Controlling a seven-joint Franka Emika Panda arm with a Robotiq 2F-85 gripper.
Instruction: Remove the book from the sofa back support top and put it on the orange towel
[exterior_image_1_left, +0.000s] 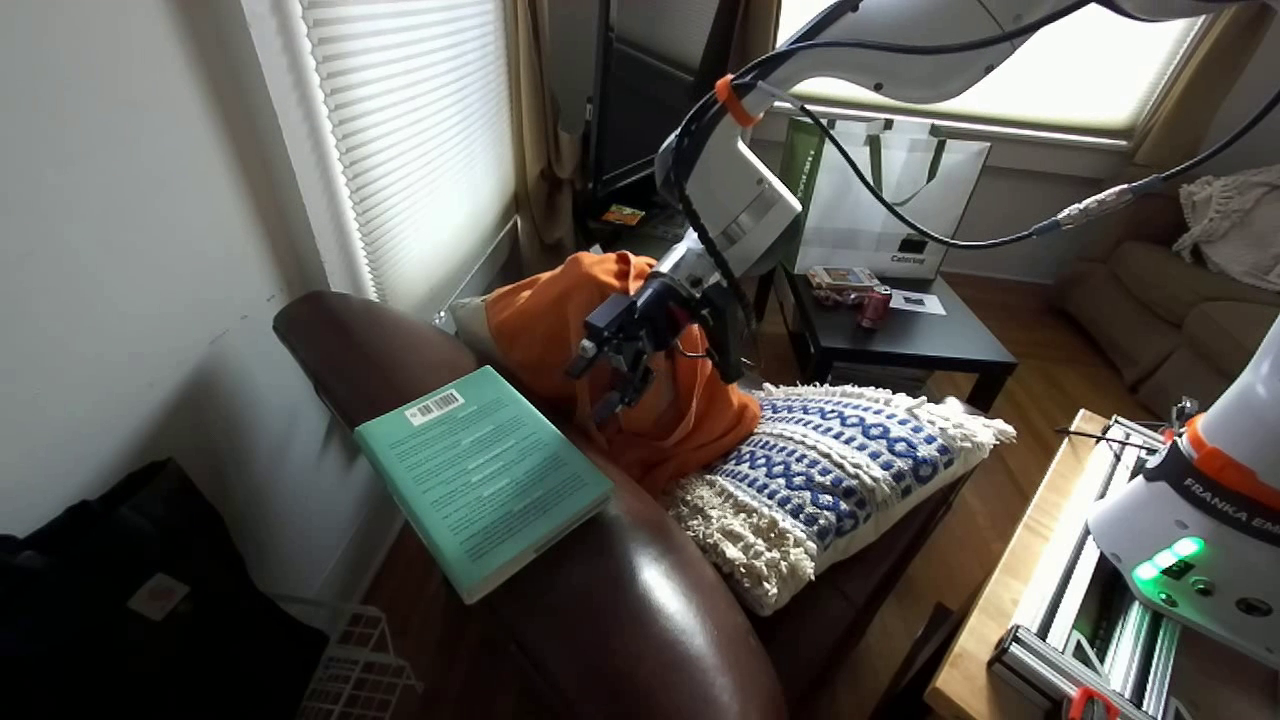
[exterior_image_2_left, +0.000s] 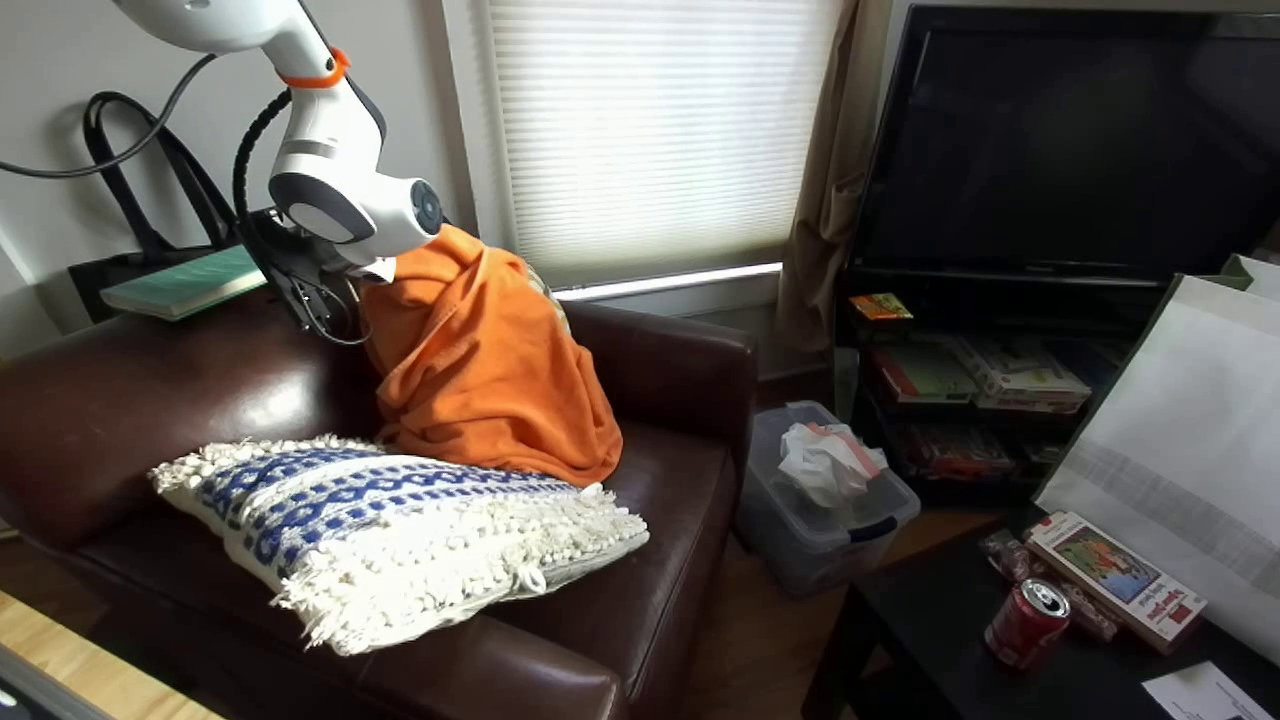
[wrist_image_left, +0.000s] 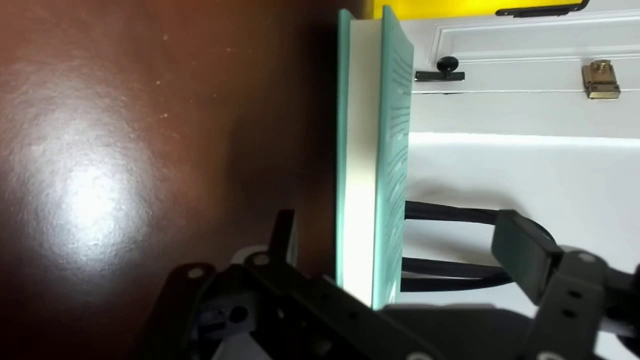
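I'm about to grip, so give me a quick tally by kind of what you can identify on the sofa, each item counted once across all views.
Book: 1
Orange towel: 1
Fringed pillow: 1
Total: 3, leaving out a pale thing peeking out behind the towel, too hidden to name.

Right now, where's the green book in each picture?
In an exterior view: green book left of the middle, in the lower half.
In an exterior view: green book toward the left, above the middle.
In the wrist view: green book just right of the middle, tall and thin.
Shared landmark: the shiny brown sofa under it, in all three.
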